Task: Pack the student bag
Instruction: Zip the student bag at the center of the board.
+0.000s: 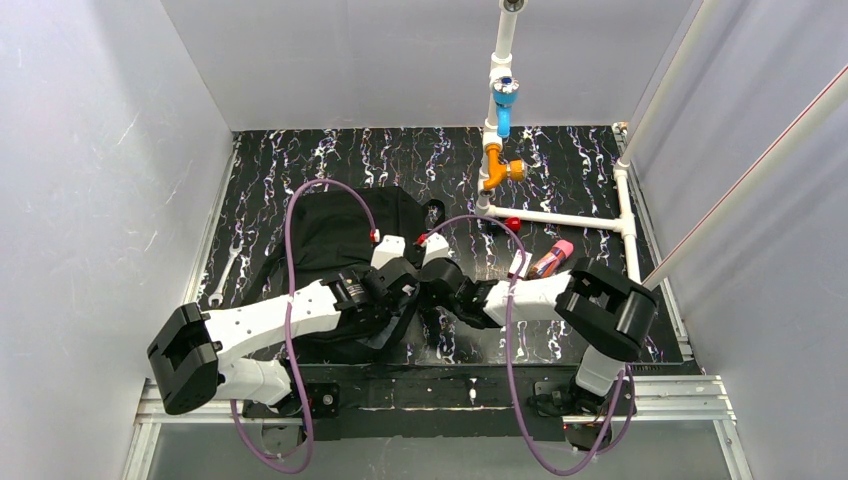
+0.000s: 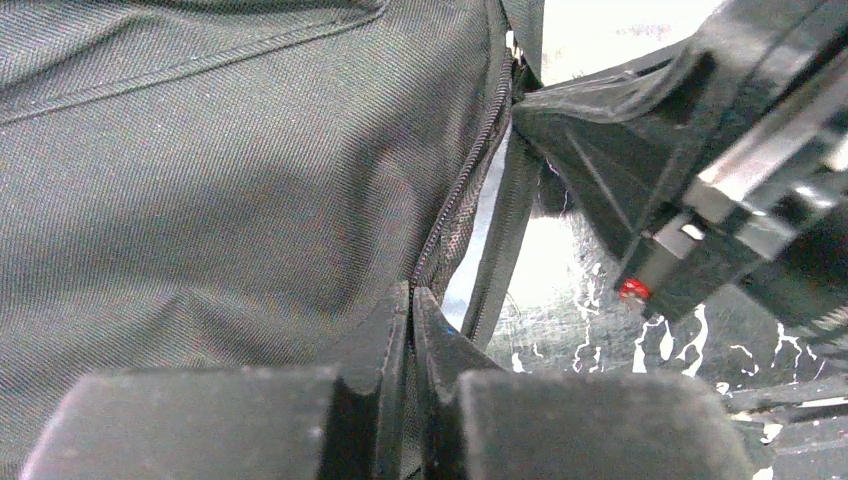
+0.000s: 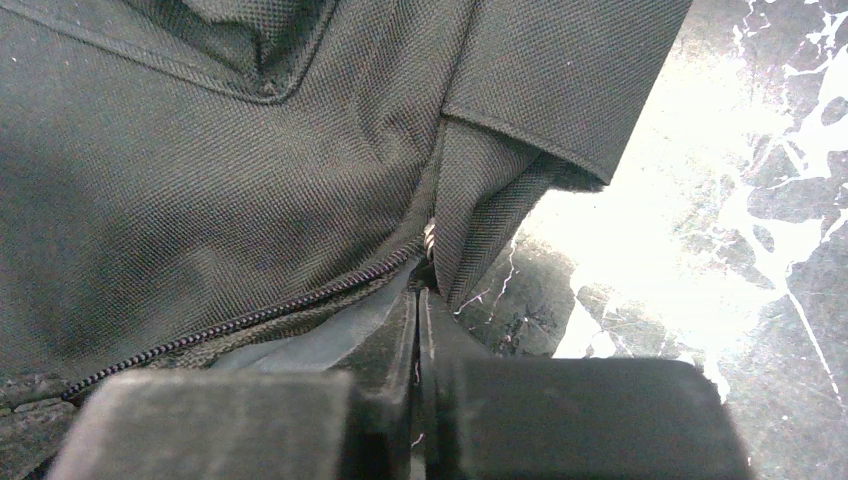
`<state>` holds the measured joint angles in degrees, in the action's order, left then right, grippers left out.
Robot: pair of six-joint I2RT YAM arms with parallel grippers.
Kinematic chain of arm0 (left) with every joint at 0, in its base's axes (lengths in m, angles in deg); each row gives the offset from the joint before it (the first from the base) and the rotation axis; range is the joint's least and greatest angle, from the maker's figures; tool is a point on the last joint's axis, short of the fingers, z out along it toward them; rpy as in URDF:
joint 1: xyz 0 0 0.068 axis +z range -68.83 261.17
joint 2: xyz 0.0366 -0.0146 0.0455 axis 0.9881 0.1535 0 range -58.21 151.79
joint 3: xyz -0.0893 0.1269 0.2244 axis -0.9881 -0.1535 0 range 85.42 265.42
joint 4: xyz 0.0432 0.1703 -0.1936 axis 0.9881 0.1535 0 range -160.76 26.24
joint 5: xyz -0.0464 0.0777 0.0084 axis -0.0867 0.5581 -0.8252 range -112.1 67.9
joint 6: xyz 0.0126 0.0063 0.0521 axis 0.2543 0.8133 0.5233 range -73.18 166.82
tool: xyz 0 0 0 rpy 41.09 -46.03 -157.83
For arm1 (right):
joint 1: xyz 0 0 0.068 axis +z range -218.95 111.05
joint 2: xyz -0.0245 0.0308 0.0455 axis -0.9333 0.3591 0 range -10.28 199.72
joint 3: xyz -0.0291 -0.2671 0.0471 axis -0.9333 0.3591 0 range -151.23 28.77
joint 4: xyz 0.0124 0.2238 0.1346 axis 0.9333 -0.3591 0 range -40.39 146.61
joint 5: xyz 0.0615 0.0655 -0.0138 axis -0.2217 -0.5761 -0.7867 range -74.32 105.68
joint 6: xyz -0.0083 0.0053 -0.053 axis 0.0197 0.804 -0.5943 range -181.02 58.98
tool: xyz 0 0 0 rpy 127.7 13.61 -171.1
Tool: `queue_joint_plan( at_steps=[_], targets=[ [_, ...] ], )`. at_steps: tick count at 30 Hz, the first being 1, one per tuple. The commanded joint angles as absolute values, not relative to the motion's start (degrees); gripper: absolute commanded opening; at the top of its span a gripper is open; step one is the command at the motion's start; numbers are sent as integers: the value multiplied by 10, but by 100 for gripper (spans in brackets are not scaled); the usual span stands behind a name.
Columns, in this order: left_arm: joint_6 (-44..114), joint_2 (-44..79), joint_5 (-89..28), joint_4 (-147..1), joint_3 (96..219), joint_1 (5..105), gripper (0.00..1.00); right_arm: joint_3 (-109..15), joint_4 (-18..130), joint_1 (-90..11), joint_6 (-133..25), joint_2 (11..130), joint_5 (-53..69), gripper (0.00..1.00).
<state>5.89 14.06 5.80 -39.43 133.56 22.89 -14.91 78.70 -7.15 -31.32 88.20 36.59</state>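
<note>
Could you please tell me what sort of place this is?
Probably a lab robot test cell: plain white walls around a black marbled table, two arms bolted at its edge, and a pipe rig.

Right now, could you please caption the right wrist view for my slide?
Right gripper shut on the edge of the large black fabric backpack, where its zipper ends.

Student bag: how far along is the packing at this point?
Done: nothing visibly packed; the student bag lies on the table. In hand: the left claw and right claw are both shut on fabric along its zip, seemingly to part the opening. Left: the wrench and the pink-capped item lie outside the bag, not yet loaded.
</note>
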Motion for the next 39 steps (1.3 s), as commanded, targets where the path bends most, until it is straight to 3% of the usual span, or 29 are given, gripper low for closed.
queue_joint_plan(
  at_steps=[1,3,8,10,12,24,27,29,33,39],
  targets=[
    [64,118,38,-372,1331,232,10,-145,725,-82,-345,812,367,1],
    [78,114,0,-375,1338,237,34,-136,722,-86,-354,779,312,1],
    [114,76,-158,-401,1368,299,65,-87,769,-99,-361,722,191,1],
    [114,73,-245,-420,1380,350,72,-73,784,-105,-360,719,176,1],
    [106,90,-261,-423,1403,390,73,-66,794,-111,-359,722,163,1],
    [122,385,-154,-344,1627,440,61,-46,855,-116,-352,727,130,1],
    [121,439,-125,-351,1640,460,43,-39,864,-115,-380,729,124,1],
    [104,454,-147,-360,1637,496,34,-37,851,-108,-404,728,125,1],
    [80,447,-219,-464,1601,550,28,-39,828,-67,-445,723,145,1],
    [30,522,-336,-508,1644,594,19,-66,799,18,-453,744,151,1]
  ],
)
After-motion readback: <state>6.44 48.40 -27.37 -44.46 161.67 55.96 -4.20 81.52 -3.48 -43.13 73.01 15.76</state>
